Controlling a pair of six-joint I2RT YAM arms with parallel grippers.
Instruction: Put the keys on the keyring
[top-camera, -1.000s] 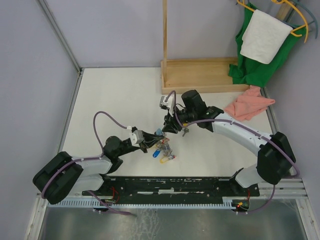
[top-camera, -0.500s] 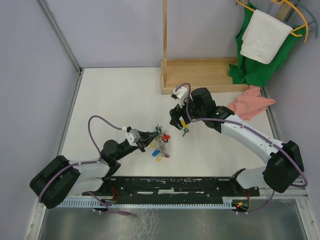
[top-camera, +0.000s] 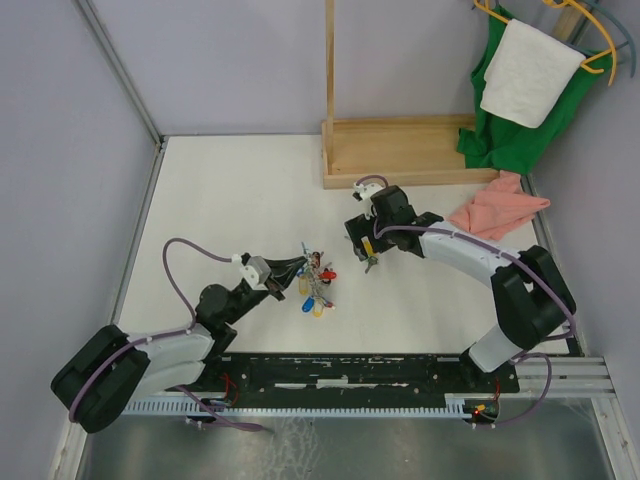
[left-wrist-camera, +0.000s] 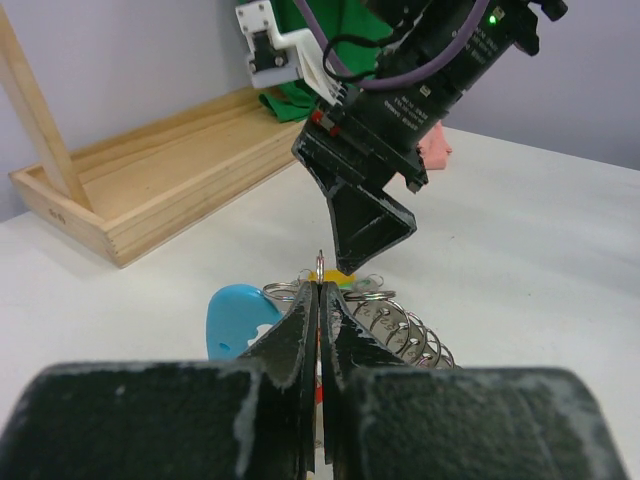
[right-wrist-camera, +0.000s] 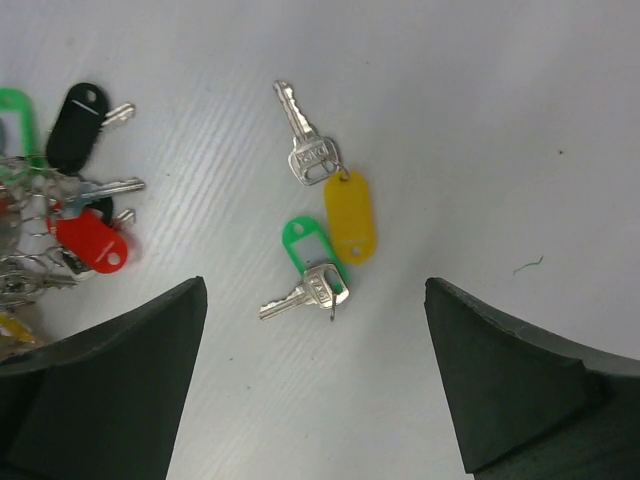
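Note:
Two loose keys lie side by side on the white table: one with a yellow tag (right-wrist-camera: 349, 215) (top-camera: 366, 246), one with a green tag (right-wrist-camera: 310, 262). My right gripper (right-wrist-camera: 315, 295) (top-camera: 362, 242) hovers just above them, open wide and empty. To their left lies the keyring (top-camera: 314, 284), a bunch of small rings (left-wrist-camera: 412, 325) and keys with red (right-wrist-camera: 92, 243), black (right-wrist-camera: 75, 125) and blue (left-wrist-camera: 238, 318) tags. My left gripper (left-wrist-camera: 320, 290) (top-camera: 288, 268) is shut on the thin wire of the keyring, which sticks up between its tips.
A wooden tray with an upright post (top-camera: 400, 150) stands at the back. A pink cloth (top-camera: 497, 212) lies at the right, close to the right arm. Green cloth and a white towel (top-camera: 525, 75) hang in the far right corner.
The right gripper has left the keyring, moved right over the loose keys and opened wide. The left gripper, still shut, has shifted the bunch slightly left and back.

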